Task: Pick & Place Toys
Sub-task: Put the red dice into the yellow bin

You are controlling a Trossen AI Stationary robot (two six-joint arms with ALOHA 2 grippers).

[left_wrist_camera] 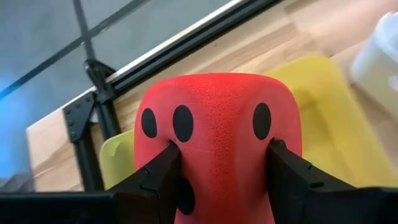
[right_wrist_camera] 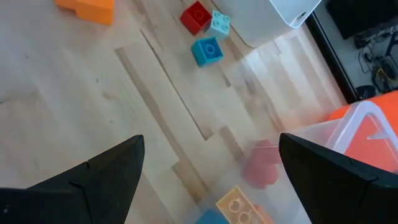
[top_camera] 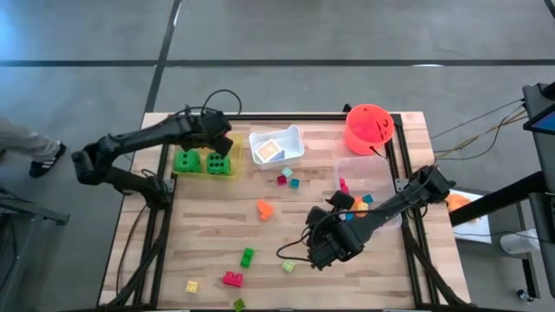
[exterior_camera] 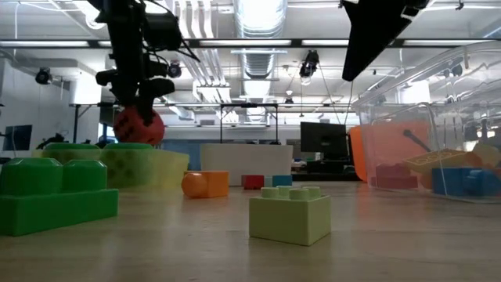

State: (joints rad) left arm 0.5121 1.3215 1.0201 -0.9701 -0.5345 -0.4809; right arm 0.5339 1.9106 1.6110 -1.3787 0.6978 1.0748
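Observation:
My left gripper (top_camera: 221, 140) is shut on a red dotted die (left_wrist_camera: 217, 137), which hangs over the yellow tray (top_camera: 227, 149) at the table's far left. Two green dice (top_camera: 186, 160) (top_camera: 218, 164) sit in that tray. In the low view the red die (exterior_camera: 139, 125) is just above the tray (exterior_camera: 156, 168). My right gripper (top_camera: 323, 248) stands open above bare wood at the near right, with nothing between its fingers (right_wrist_camera: 208, 180). A pale green brick (top_camera: 288, 265) lies close beside it. My left gripper pinches the red die by two opposite faces (left_wrist_camera: 186, 155), one finger (left_wrist_camera: 163, 165) on each side. The fingers slant down from the table's left. The die is lifted clear above the yellow tray, its dotted face turned toward the wrist camera.
A white tray (top_camera: 290, 139) holding a card stands at the far middle, an orange bucket (top_camera: 368, 128) at the far right, and a clear tray (top_camera: 368, 169) with bricks beside the right arm. Loose bricks lie mid-table (orange) and toward the near edge, left of middle: green (top_camera: 248, 256), pink-red (top_camera: 232, 279), yellow (top_camera: 192, 285).

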